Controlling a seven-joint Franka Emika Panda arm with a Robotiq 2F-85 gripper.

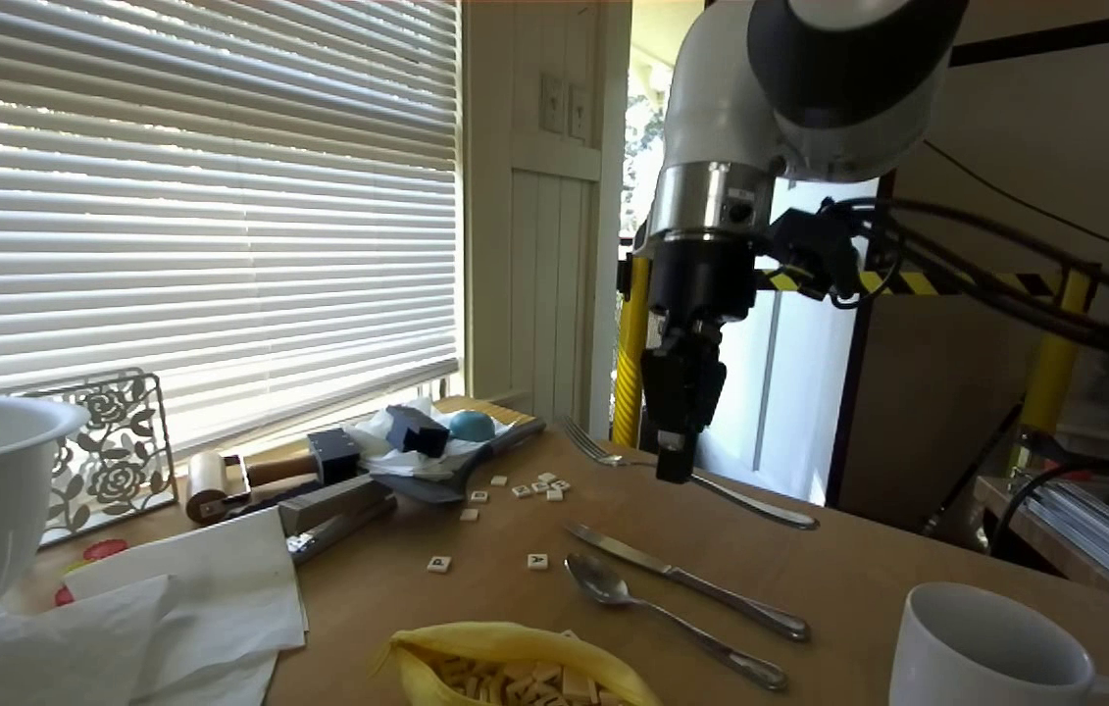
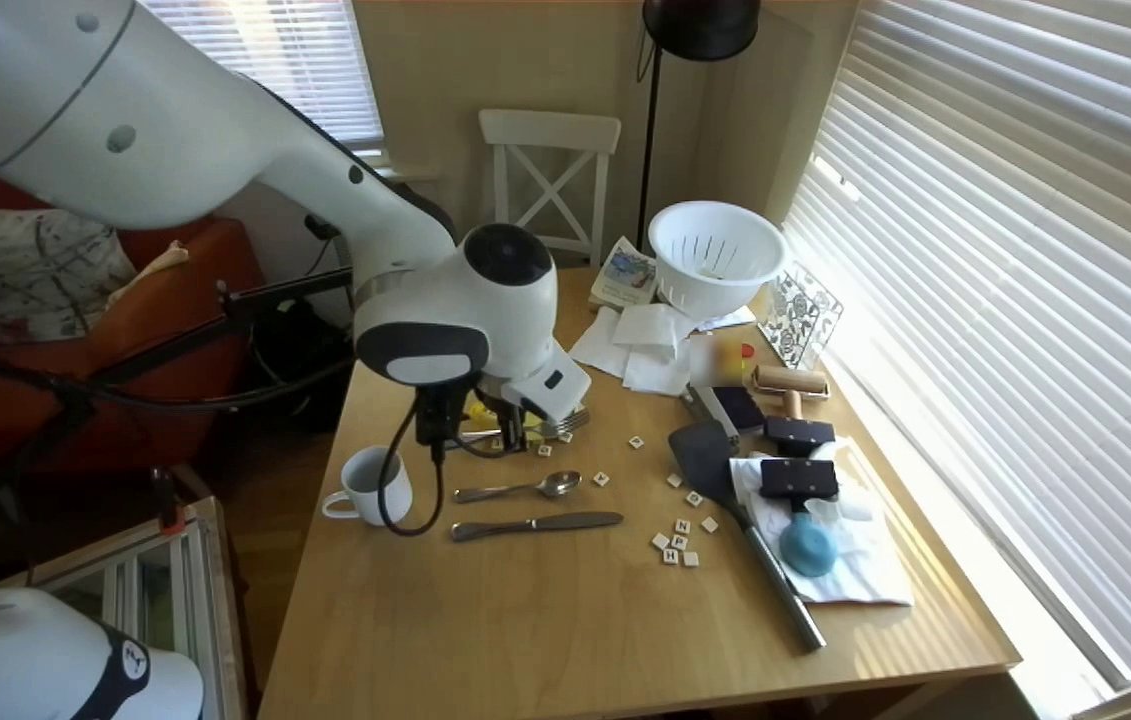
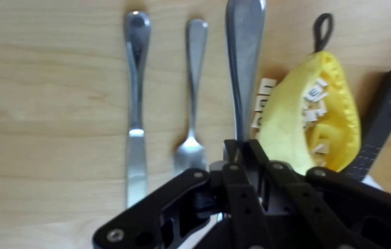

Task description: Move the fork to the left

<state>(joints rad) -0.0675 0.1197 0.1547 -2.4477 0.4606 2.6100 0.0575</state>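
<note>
My gripper is shut on the silver fork partway along its length. In the wrist view the fork's handle stretches away from the shut fingertips, and its tines are hidden behind the gripper. The fork looks raised above the wooden table, roughly level. In an exterior view its tines show just past the arm, with the yellow pouch partly hidden behind.
A spoon and a knife lie side by side on the table. A white mug stands near them. Letter tiles, a black spatula, brushes, papers and a white colander are around.
</note>
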